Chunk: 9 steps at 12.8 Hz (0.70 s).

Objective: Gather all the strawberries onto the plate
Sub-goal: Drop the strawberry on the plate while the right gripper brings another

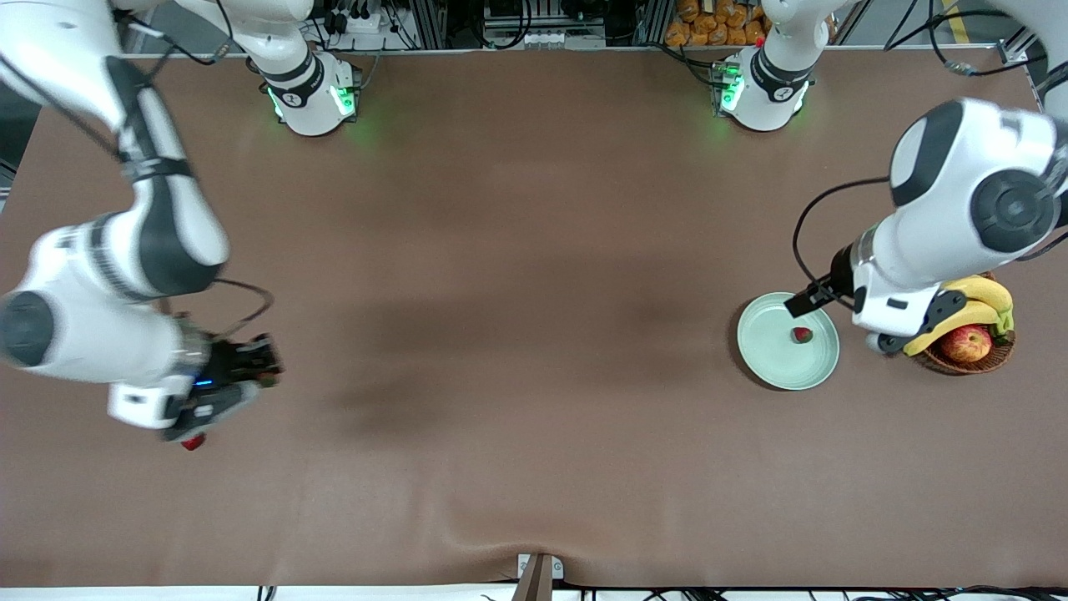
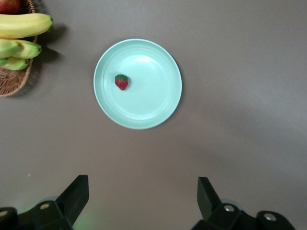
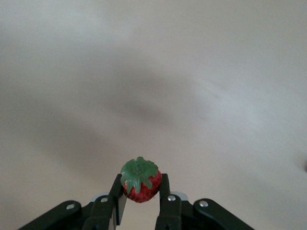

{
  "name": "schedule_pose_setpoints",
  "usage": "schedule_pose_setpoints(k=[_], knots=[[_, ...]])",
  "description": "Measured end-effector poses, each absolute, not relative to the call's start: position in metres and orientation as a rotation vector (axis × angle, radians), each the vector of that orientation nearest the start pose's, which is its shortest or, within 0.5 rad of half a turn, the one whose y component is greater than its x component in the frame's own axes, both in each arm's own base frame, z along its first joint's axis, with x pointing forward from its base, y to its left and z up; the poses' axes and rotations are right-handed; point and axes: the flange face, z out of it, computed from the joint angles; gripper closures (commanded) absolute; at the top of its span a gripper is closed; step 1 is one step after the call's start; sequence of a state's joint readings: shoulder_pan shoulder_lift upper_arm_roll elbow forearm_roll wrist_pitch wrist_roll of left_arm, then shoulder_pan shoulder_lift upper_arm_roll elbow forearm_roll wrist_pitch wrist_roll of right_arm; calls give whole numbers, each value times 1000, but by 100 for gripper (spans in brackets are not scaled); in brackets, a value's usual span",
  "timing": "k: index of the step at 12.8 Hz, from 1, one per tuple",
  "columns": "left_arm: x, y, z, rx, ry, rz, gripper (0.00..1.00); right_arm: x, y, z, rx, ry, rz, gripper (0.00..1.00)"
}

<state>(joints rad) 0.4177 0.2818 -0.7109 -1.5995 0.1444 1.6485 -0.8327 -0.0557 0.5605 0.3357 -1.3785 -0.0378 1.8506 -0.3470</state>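
While the left gripper (image 2: 142,201) hangs with its jaws spread wide and empty above the table beside the plate (image 1: 768,361), the right gripper (image 3: 140,203) has its jaws pinched tight on a strawberry (image 3: 140,179), the leafy cap poking up just past the fingertips and the red body squeezed between the pads. It is over the right arm's end of the table, well apart from the plate. A second strawberry (image 2: 122,82) already lies inside the plate, off centre. I can find a third one on the table, partly showing just below the right gripper in the front view.

The berry looks tiny and light, so weight should be no trouble; being small, rounded and probably smooth, it seems more likely to squirt sideways out of the jaws than to be crushed. Taking it across the widest part of the red body, cap left free, looks like the safest hold, and that is about where the jaws sit now.

Underneath is a plain brown cloth, flat save for a small wrinkle at the near edge. A wicker basket (image 1: 993,357) with bananas (image 1: 972,305) and an apple (image 1: 966,343) stands just beside the plate.
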Motion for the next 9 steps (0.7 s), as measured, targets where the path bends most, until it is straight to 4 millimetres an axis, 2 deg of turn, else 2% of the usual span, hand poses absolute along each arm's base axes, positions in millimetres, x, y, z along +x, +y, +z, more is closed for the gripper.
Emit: schedule_pose_setpoints(k=[2, 4, 6, 8, 9], knots=[[596, -132, 508, -2986, -766, 250, 0, 668, 224, 397, -2816, -1037, 69, 100], [594, -141, 520, -3020, -673, 233, 0, 649, 285, 398, -2769, -1158, 18, 100], [589, -147, 536, -3060, -508, 193, 0, 625, 344, 395, -2712, -1272, -54, 100], [580, -143, 556, -3070, -312, 156, 0, 599, 404, 380, -2643, -1377, -128, 100], [579, -132, 565, -3059, -227, 126, 0, 584, 432, 367, -2618, -1412, -148, 100]])
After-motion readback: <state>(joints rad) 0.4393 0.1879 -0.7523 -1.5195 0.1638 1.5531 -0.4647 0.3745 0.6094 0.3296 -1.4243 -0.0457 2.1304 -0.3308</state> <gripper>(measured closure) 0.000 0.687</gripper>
